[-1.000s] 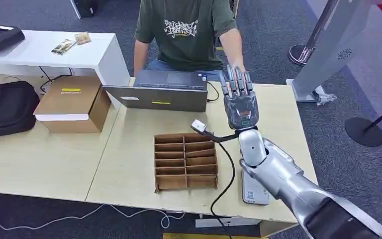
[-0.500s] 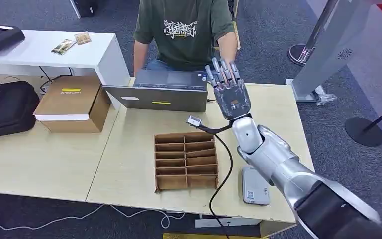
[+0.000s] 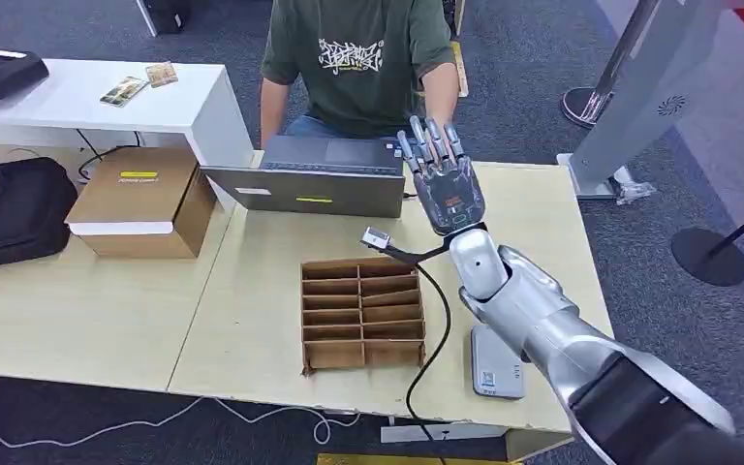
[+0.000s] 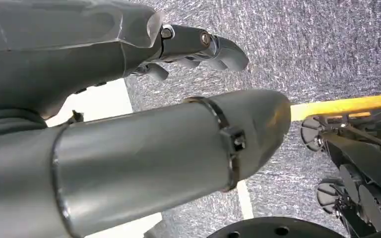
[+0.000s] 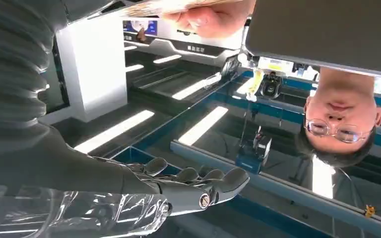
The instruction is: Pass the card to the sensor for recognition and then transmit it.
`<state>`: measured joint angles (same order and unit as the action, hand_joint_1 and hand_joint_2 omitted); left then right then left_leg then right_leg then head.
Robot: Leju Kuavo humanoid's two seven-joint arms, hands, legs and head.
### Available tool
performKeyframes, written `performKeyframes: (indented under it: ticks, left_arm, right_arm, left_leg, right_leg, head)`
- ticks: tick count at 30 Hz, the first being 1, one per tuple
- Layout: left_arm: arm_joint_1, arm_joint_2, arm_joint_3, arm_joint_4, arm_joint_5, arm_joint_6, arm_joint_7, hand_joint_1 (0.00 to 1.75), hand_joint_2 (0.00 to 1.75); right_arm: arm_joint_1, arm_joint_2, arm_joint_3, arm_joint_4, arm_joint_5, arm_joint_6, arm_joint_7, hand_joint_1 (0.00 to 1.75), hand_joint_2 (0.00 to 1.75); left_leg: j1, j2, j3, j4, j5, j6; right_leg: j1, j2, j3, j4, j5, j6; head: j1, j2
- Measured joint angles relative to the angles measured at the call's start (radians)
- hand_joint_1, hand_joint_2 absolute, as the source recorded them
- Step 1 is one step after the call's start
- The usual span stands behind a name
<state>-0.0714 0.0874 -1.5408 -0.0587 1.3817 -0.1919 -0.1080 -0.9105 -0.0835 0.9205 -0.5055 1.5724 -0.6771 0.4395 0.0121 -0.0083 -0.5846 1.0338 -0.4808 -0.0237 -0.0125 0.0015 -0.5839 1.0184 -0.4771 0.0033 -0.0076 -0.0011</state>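
My right robot hand is raised palm-out toward the person, fingers spread, holding nothing, ready to receive. Card is in the person's hand. Sensor sits near the tabletop edge, within reach.

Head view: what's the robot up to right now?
The right hand is raised open, holding nothing, toward a person seated behind the laptop. The person's hand holds a card just beyond it. The sensor lies on the table's near edge.
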Motion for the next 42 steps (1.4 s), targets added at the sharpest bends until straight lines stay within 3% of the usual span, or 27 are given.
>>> performKeyframes:
  ticks: [16,28,31,36,42]
  left_arm:
    - [0.001,0.0,0.0,0.0,0.007,0.002,0.0,0.0,0.0]
    - [0.002,-0.002,0.0,0.0,0.013,0.002,0.0,0.0,0.0]
    - [0.002,-0.002,0.0,0.0,0.019,0.002,0.0,0.0,0.0]
    - [0.004,-0.005,0.0,0.0,0.03,0.003,0.0,0.0,0.0]
    - [0.006,-0.011,0.0,0.0,0.036,0.003,0.0,0.0,0.0]
  right_arm:
    - [0.043,0.003,-0.103,-0.047,0.0,0.0,-0.016,1.75,1.75]
    - [0.065,0.014,-0.126,-0.067,0.0,0.0,-0.017,1.75,1.75]
    - [0.081,0.023,-0.165,-0.079,-0.014,0.0,-0.07,1.75,1.75]
    - [0.124,0.071,-0.346,-0.115,-0.229,0.008,-0.302,1.75,1.75]
    - [0.157,0.118,-0.548,-0.174,-0.406,0.118,-0.444,1.75,1.75]
  left_leg:
    - [0.0,0.0,0.0,0.0,0.0,0.0]
    - [0.0,0.0,0.0,0.0,0.0,0.0]
    - [0.0,0.0,0.0,0.0,0.0,0.0]
    - [0.0,0.0,0.0,0.0,0.0,0.0]
    - [0.0,0.0,0.0,0.0,0.0,0.0]
  right_leg:
    - [0.0,0.0,0.0,0.0,0.0,0.0]
    - [0.0,0.0,0.0,0.0,0.0,0.0]
    - [0.0,0.0,0.0,0.0,0.0,0.0]
    - [0.0,0.0,0.0,0.0,0.0,0.0]
    - [0.0,0.0,0.0,0.0,0.0,0.0]
  head:
    - [0.0,0.0]
    - [0.0,0.0]
    - [0.0,0.0]
    - [0.0,0.0]
    - [0.0,0.0]
